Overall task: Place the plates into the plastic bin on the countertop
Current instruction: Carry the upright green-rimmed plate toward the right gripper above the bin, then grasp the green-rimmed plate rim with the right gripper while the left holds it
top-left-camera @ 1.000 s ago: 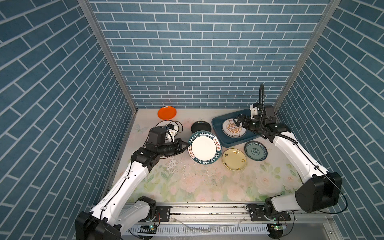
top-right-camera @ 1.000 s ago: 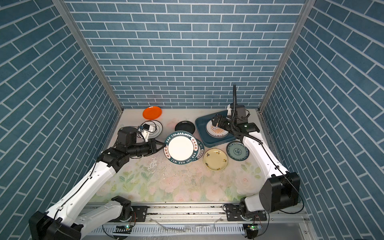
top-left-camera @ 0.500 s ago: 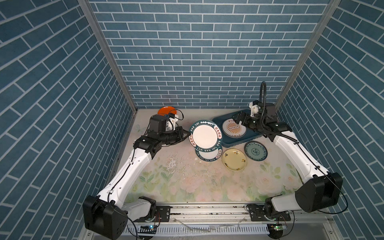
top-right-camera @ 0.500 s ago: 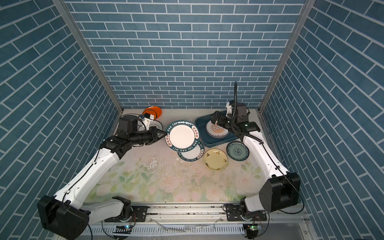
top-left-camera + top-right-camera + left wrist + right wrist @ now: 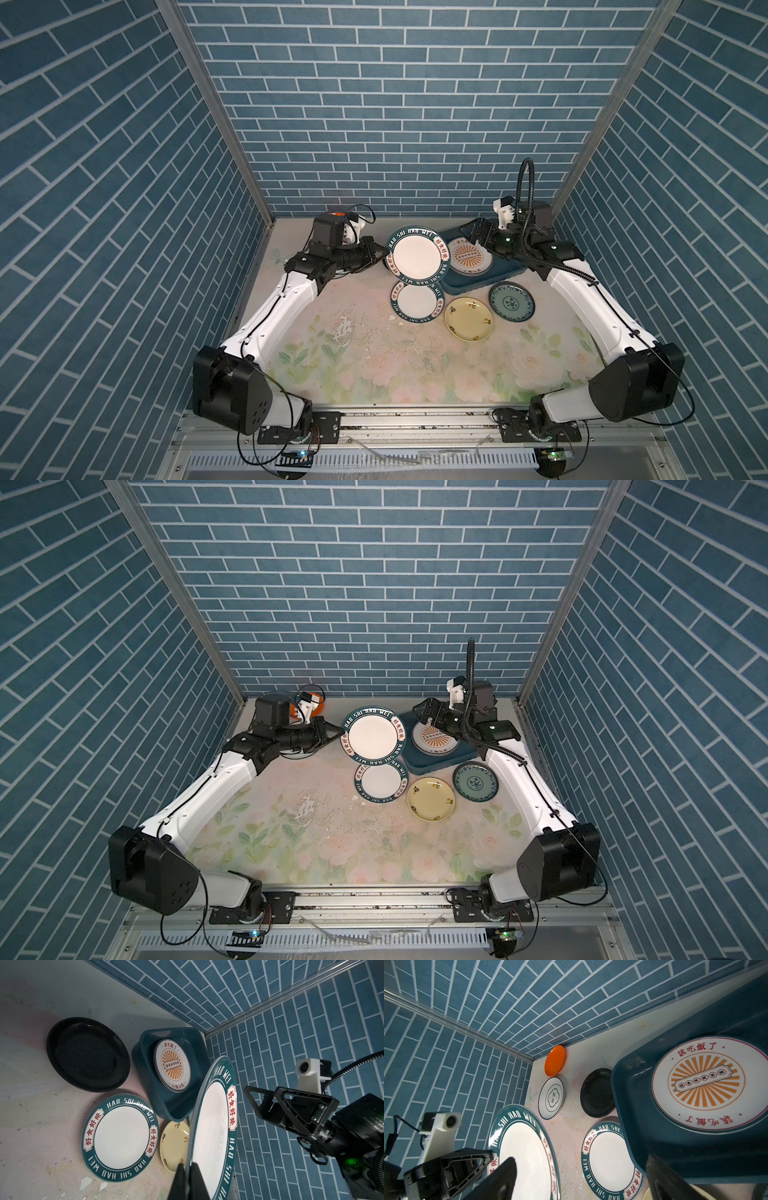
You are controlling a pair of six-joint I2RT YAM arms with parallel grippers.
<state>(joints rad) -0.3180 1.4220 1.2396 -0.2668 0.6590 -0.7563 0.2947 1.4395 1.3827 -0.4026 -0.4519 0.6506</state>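
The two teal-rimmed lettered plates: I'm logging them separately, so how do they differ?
The raised plate is pinched at its rim by the left gripper; the lower plate is untouched. The raised plate hangs tilted above the countertop; the lower plate lies flat on it. Both have white centres and teal lettered rims.

Plastic bin (image 5: 643,1105): dark teal, on the tabletop (image 5: 571,1126), holding the sunburst plate (image 5: 708,1082) flat inside.
Black plate (image 5: 596,1093): on the tabletop, just beside the bin's wall.
Flat lettered plate (image 5: 610,1159): white with a teal rim, lying near the black plate, its edge hidden behind the bin.
Quatrefoil plate (image 5: 551,1098): flat, near the side wall.
Orange plate (image 5: 554,1060): at the foot of the brick wall (image 5: 529,1001), just beyond the quatrefoil plate.
Raised lettered plate (image 5: 525,1153): tilted, clear of the tabletop.
Left gripper (image 5: 489,1155): its black tips meet the raised plate's rim.
Right gripper (image 5: 580,1159): fingers (image 5: 502,1178) spread wide, one before the raised plate, one before the bin.
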